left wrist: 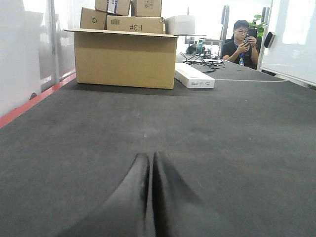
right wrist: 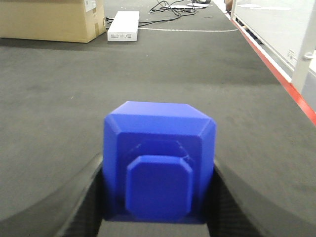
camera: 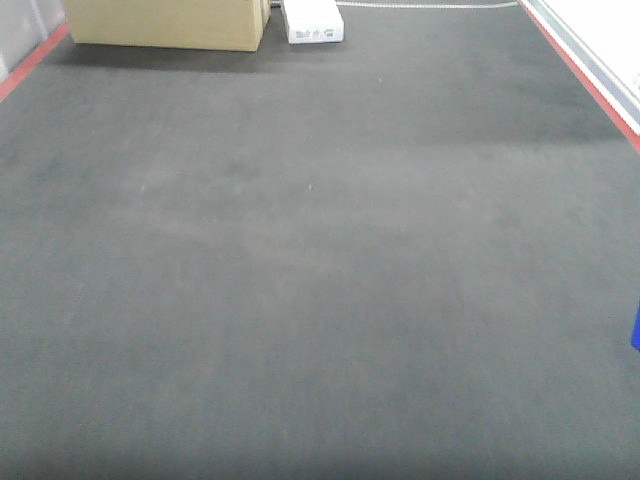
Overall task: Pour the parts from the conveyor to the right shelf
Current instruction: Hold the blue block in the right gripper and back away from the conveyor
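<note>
**So: part gripped, shelf nowhere in view**

We judge the task to be at its early middle. The picking-up looks done. In the right wrist view the right gripper [right wrist: 158, 170] has its two dark fingers clamped on either side of the blue part [right wrist: 158, 163]. The part's knobbed face is turned toward the camera, and the part sits above the belt, not on it.

The left gripper [left wrist: 150, 160] is pressed closed, its fingertips touching and nothing between them, well above the conveyor [camera: 320, 250]. We see no other part on the belt in any view. The front view shows only a blue sliver [camera: 636, 335] at its right edge, and we cannot tell what it is.

What is left, as we read it, is the larger share of the job. The part has to be carried off the belt and tipped out onto the right shelf. No picture shows that shelf, so we cannot say how near it is. A red strip [camera: 590, 85] marks the belt's right edge.

On writing, little can be read. A carton [left wrist: 134, 24], stacked behind the large open cardboard box [left wrist: 123, 61], bears "#H3". The carton to its left carries a recycling mark, and a barcode label shows as well, too small to read. The flat white box [left wrist: 194, 76] beside the large one has print on its side that we cannot make out. A seated person [left wrist: 240, 44] beyond the belt looks at a phone.
</note>
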{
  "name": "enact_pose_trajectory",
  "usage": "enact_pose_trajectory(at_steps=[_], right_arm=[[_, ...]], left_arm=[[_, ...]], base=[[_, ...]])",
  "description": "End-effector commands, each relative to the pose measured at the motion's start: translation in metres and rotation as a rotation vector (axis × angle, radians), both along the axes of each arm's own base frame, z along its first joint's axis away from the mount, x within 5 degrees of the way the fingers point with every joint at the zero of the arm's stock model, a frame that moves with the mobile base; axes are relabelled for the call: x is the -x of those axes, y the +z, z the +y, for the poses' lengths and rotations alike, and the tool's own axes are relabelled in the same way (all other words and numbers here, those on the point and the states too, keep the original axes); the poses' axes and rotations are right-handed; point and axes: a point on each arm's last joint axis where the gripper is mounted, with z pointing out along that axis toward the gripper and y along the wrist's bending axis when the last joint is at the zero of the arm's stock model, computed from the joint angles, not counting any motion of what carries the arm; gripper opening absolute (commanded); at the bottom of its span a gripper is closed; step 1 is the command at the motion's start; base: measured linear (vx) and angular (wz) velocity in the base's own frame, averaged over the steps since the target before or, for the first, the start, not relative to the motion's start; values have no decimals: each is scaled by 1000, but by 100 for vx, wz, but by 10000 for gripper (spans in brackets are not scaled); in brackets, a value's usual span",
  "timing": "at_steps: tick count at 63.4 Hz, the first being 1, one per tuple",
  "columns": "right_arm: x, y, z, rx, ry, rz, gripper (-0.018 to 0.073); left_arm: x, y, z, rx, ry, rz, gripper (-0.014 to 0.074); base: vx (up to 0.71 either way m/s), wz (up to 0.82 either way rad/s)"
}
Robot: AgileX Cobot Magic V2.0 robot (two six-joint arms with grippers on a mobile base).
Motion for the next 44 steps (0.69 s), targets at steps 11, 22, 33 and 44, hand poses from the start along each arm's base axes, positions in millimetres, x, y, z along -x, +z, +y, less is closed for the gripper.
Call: enact_pose_trajectory(at_steps=[11,22,33,44], right_arm=[[-1,15,-1,-1,-9,-93,-8],[-1,15,-1,-1,-9,-92,-8],[0,15,-1,-1,-9,-93,-8],[0,15,-1,-1,-9,-93,-8]], left_arm=[[0,-3,0,13,-2,-58,-6],[0,-3,0,13,-2,-58,-6],[0,-3,0,13,-2,-58,-6],[0,-3,0,13,-2,-58,-6]], base=[[-37,-1],[-37,0],[-36,3],[-33,5]])
